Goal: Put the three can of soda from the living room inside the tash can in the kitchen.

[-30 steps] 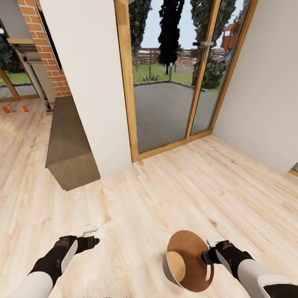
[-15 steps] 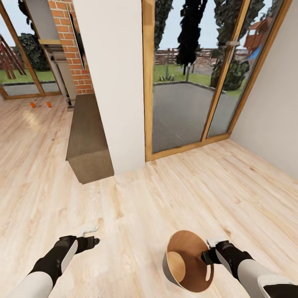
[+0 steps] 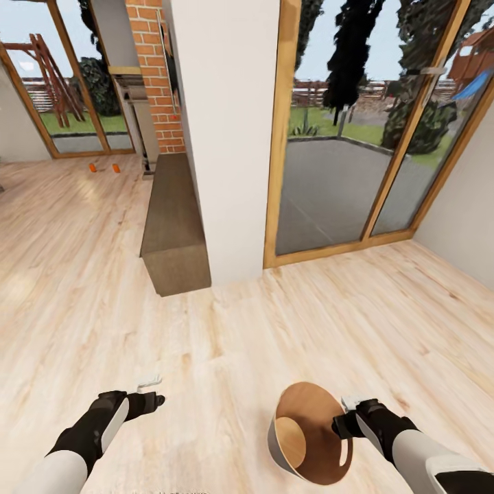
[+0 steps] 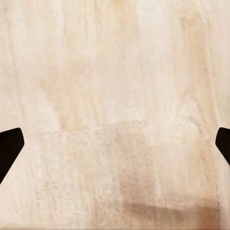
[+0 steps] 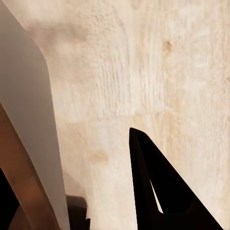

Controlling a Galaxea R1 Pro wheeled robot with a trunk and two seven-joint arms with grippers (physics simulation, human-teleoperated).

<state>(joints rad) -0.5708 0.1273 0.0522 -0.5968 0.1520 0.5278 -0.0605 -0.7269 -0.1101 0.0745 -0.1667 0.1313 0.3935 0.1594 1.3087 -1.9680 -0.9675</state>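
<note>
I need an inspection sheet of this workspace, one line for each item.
Surface: light wood floor, bare around the robot.
Job's things: trash can held tilted at its rim; two soda cans on the far floor near the brick fireplace.
Clutter: nothing seen.
Grippers: left pincer open, empty, over the floor; right pincer shut on the trash can's rim.
Cables: nothing seen.
Surroundings: white wall, long dark bench, glass doors facing a garden.

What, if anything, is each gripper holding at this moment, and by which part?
The right gripper holds the trash can by its rim, tilted. The left gripper is open and holds nothing.
</note>
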